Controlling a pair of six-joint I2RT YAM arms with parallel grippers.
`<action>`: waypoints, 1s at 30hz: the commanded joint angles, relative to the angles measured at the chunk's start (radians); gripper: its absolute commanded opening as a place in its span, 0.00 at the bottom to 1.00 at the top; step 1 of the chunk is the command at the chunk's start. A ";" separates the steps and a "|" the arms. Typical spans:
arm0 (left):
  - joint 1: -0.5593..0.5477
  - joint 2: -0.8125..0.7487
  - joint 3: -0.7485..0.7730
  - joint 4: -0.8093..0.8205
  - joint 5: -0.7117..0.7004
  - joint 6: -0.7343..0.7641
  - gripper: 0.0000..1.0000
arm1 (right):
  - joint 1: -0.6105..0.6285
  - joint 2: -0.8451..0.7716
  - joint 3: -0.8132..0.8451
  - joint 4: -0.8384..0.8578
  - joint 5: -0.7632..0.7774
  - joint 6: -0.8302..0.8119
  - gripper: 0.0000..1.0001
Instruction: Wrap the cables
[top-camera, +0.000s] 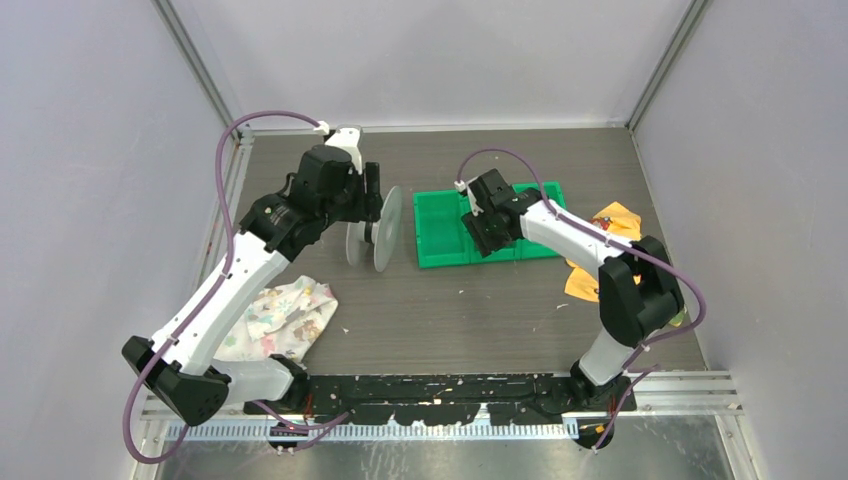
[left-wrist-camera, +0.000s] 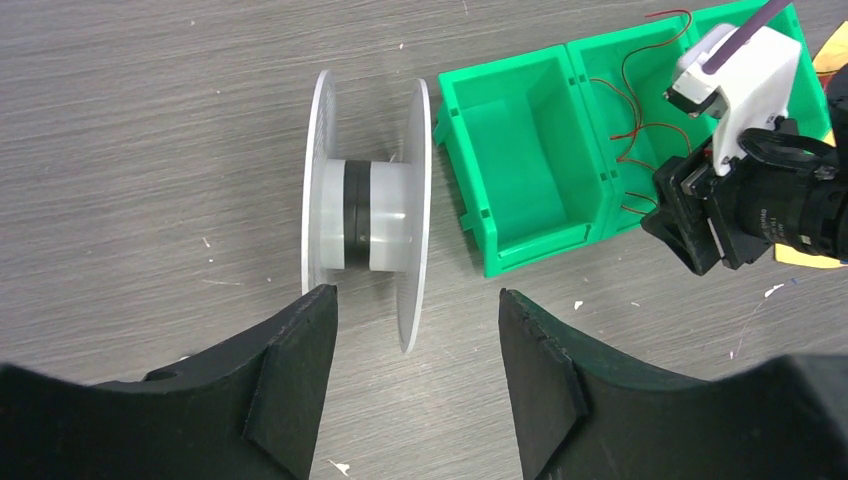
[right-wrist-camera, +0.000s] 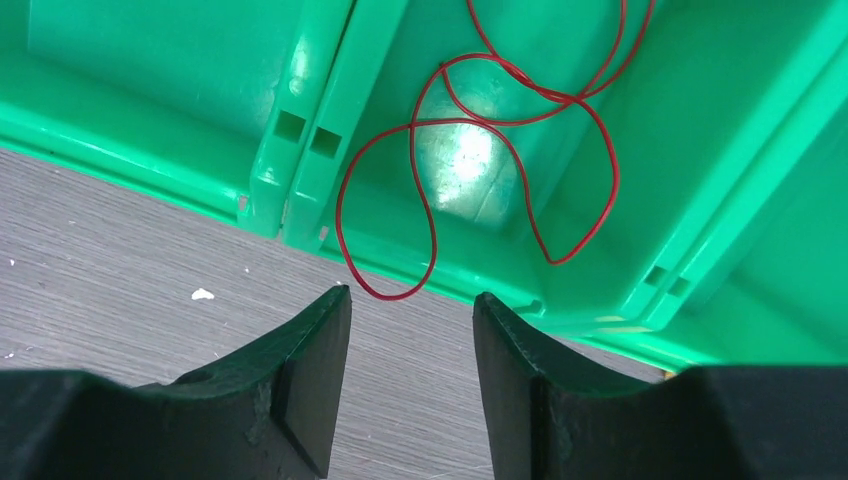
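Cables (right-wrist-camera: 338, 210) loop in green bins (top-camera: 440, 228) on a grey wood-grain table (top-camera: 450, 320).

Robot lab test cell, plain grey walls (top-camera: 80, 150) on aluminium posts (top-camera: 192, 55), wood-grain tabletop (top-camera: 450, 310), left arm (top-camera: 235, 285) and right arm (top-camera: 570, 235) bolted at its near edge

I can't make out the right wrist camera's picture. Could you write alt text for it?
Thin red cable lies in loose loops inside a green bin, one loop reaching over its near rim. Below, the right end effector stands open and empty, its two dark fingers above the grey table.
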 joint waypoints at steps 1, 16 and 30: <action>0.008 -0.025 0.005 0.009 0.017 -0.022 0.62 | -0.001 0.022 0.043 0.046 -0.017 -0.042 0.51; 0.012 -0.030 -0.021 0.022 0.039 -0.035 0.62 | -0.001 0.029 0.038 0.088 0.033 -0.028 0.05; 0.024 -0.051 0.063 0.112 0.320 0.217 0.65 | -0.002 -0.417 0.419 -0.102 -0.205 0.034 0.01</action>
